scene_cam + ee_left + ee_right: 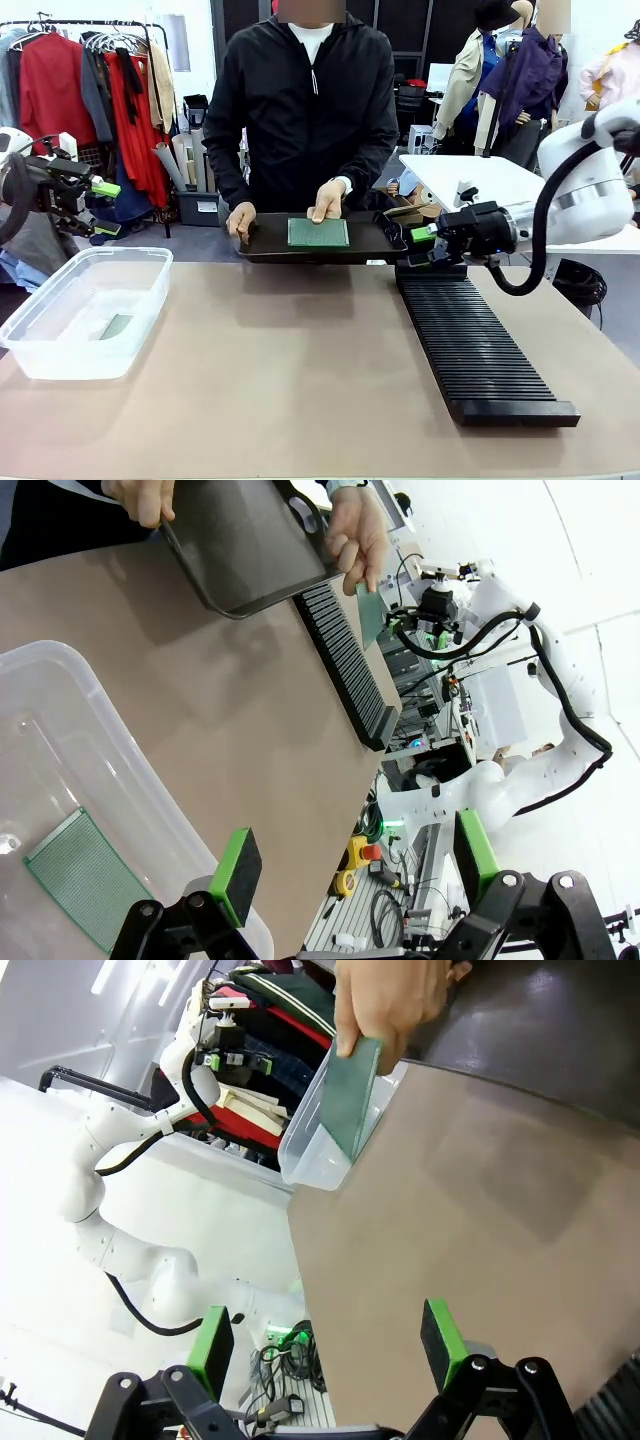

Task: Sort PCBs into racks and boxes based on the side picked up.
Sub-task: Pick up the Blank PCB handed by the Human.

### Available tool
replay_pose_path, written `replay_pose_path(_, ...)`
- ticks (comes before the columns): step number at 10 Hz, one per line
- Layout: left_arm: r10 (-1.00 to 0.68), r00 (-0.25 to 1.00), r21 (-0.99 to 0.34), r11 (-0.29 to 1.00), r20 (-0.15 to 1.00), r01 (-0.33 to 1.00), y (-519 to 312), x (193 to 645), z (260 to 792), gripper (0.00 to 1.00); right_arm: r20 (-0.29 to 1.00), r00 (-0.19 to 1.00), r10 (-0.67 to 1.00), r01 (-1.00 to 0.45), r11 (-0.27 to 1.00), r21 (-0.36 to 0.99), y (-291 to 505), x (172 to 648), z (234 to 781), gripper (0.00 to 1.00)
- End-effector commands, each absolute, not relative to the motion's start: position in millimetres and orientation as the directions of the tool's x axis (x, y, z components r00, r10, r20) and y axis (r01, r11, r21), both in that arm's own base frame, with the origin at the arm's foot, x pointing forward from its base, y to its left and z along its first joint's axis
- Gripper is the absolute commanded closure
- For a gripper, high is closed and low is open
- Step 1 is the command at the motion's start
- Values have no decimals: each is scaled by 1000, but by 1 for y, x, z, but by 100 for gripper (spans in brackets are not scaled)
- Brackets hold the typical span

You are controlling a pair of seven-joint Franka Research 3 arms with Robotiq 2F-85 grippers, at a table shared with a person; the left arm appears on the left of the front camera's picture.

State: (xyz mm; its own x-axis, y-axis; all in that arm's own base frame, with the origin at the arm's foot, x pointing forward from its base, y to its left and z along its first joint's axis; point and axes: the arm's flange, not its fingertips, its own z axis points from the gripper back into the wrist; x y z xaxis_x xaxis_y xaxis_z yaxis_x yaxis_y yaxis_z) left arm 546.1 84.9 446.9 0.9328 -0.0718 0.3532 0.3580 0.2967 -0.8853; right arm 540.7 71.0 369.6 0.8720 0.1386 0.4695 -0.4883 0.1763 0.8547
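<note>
Claws are both standing apart, gripping nothing. I'm seeing my left gripper [106,208] hovering at nine o'clock near the tub [60,372] and my right gripper [418,247] at two o'clock, by the far end of the rack [480,350]. One board [116,326] is lying in the tub. A second board [318,232] is held up in front of the tray [262,250] at twelve o'clock, in the person's hand [327,200].

A shallow dark tray [265,240] is at the far edge of the brown counter [300,380], just beside the right end effector [418,246] — on its fingertip side. Beyond the tray stands a person in a black jacket [300,110]. Behind the left end effector [107,208] hangs a clothes rail [130,100] with red garments — well apart from it.
</note>
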Motion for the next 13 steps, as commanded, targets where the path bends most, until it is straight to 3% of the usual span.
replay_pose_path(1,-70,933,-885,298,353,357,85,546,449,0,461,881,104,-472,173,864,89,565,367,0)
replay_pose_path(7,-70,933,-885,298,353,357,85,546,449,0,458,889,16,-453,180,873,141,604,359,0)
replay_pose_path(13,-70,933,-885,298,353,357,85,546,449,0,464,885,-23,-460,105,882,172,619,344,0)
